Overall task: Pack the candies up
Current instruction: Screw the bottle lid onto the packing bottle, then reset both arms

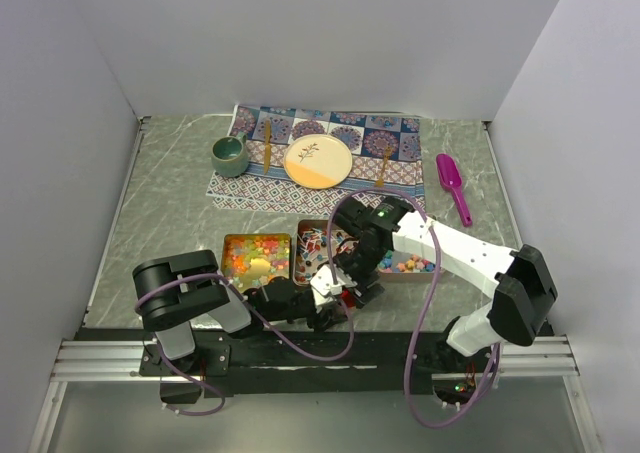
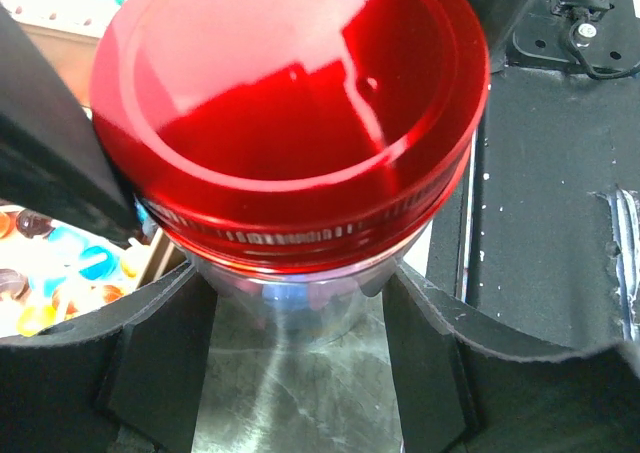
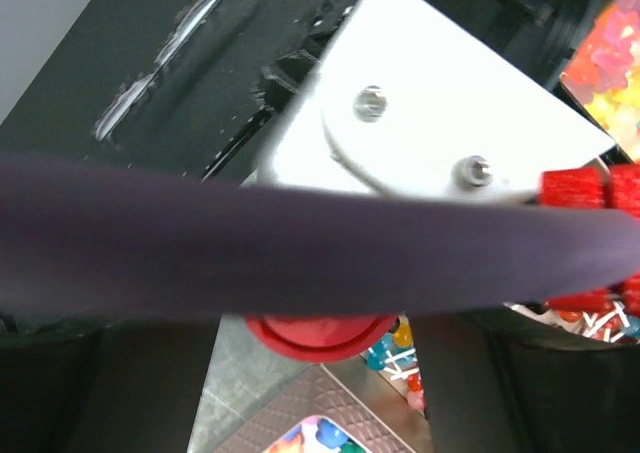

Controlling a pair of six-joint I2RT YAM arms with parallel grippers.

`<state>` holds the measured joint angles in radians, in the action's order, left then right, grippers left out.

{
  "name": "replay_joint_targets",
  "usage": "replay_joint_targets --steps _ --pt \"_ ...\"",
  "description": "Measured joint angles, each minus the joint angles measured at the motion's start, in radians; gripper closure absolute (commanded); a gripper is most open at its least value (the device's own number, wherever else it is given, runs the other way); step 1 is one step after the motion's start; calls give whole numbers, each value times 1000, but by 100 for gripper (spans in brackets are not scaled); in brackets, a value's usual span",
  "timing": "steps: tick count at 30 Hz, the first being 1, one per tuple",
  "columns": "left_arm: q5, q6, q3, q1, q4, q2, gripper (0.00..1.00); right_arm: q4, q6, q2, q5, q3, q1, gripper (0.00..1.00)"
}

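Only my left wrist shows my left end effector (image 2: pixel 295 348) clamping the clear jar (image 2: pixel 290 298) with its round red lid (image 2: pixel 290 103). A purple cable (image 3: pixel 300 233) masks my right end effector (image 3: pixel 315 373); its grip I cannot tell. From above, candies (image 1: pixel 256 254) fill trays (image 1: pixel 224 258) on the bench (image 1: pixel 170 203).

No legible text, label, brand, number or sign on anything visible.

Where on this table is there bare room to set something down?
Bare table left, between the wall and the placemat and candy trays. Smaller patch right of the purple scoop. Near centre is crowded: left arm and right arm meet just in front of the trays.
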<state>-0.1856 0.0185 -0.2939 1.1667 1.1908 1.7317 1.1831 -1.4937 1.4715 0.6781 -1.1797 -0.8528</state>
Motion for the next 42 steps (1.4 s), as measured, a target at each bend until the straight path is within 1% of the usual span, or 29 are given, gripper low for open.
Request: replay_joint_targets --steps 2,3,6,12,16,18,19,20,22,23,24,26,27,28,29,30,32,35,39,42 --pt "1 6 -2 2 -2 0 99 -31 33 -5 3 19 0 35" --pt "3 8 -2 4 -3 0 99 -43 49 -10 5 24 1 39" --pt "7 21 -3 9 -3 0 99 -84 100 -39 6 56 1 46" --pt "21 22 -6 16 -9 1 99 -206 272 -106 0 134 1 53" --pt "34 21 -8 24 -14 1 99 -287 426 -135 -11 174 3 55" --pt "39 21 -9 27 -17 1 99 -321 496 -138 -19 192 5 53" --pt "43 21 -10 29 -18 1 99 -337 529 -145 -24 201 6 50" --pt "47 20 -11 30 -20 1 99 -350 555 -150 -28 208 6 40" --pt "52 19 -13 32 -26 1 99 -372 599 -163 -41 220 8 31" --pt "53 19 -15 32 -29 1 87 -378 613 -169 -48 226 9 19" --pt "53 19 -17 32 -33 1 74 -383 627 -177 -53 232 15 0" --pt "61 21 -29 33 -44 1 44 -376 650 -197 -77 243 32 0" --pt "72 23 -40 36 -58 1 36 -355 648 -187 -104 262 46 0" --pt "79 23 -47 39 -68 1 1 -343 646 -183 -118 269 69 0" --pt "82 22 -51 39 -75 1 3 -312 636 -179 -141 274 98 0" --pt "84 23 -52 40 -77 1 3 -283 627 -179 -159 274 124 0" --pt "89 27 -51 42 -132 0 3 -241 599 -198 -188 267 169 0" --pt "90 28 -46 41 -158 -16 3 -188 566 -237 -214 240 209 0" --pt "92 54 -10 41 -220 -92 3 -140 532 -274 -238 178 253 0" --pt "75 73 25 39 -280 -187 3 -129 518 -293 -253 163 301 0"
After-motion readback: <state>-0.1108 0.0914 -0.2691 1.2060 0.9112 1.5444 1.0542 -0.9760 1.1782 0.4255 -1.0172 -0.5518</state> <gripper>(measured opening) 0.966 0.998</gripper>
